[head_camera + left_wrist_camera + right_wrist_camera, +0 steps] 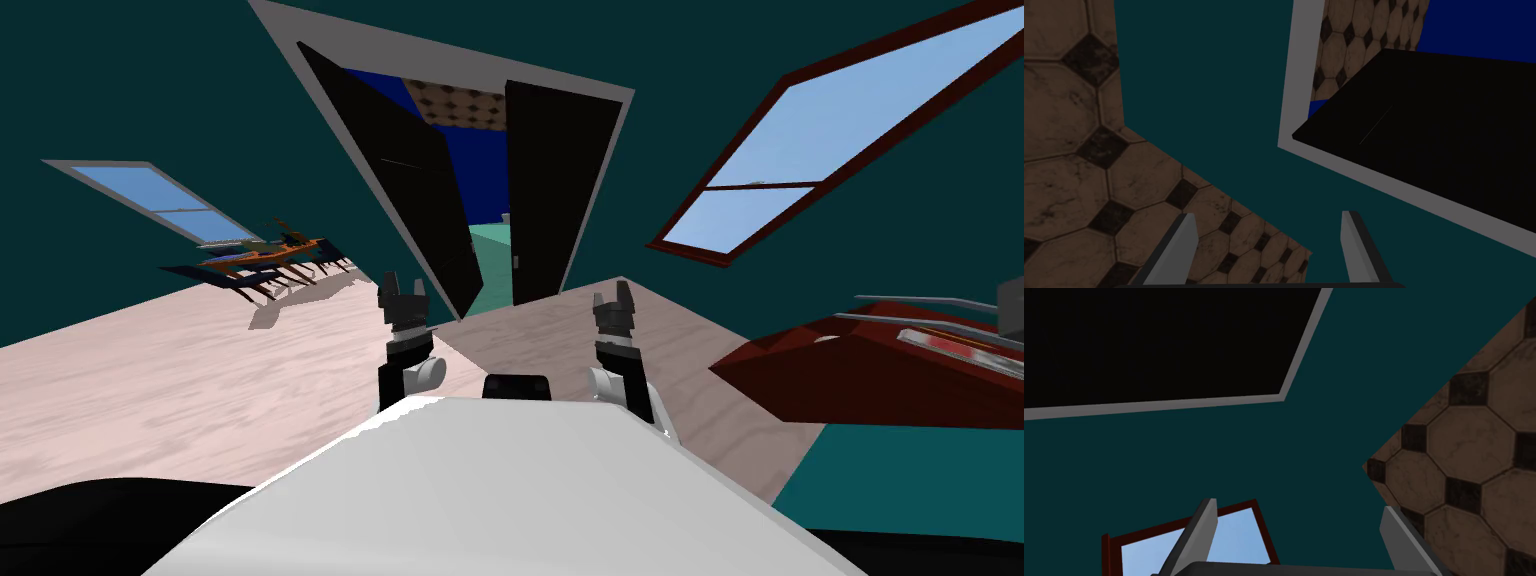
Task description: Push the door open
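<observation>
- Black flat door leaf (410, 170) stands ajar at 12 o'clock ahead, angled out of a grey door frame (450, 58) set in a dark teal wall (150, 80).
- A second black leaf (560, 190) sits beside it at 1 o'clock. The gap between them shows a blue room.
- Long axis of both leaves runs upright, floor to frame top, so the broad face is what takes the push.
- Left gripper (404, 282) is the nearer one. The ajar leaf's lower corner lies at 2 o'clock from it, near but apart.
- Its blades are spread wide with nothing between them.
- Right gripper (612, 292) has the second leaf at 11 o'clock, also apart, and its blades are spread and empty too.
- My call: the left arm reaches forward and rightward onto the ajar leaf's face.
</observation>
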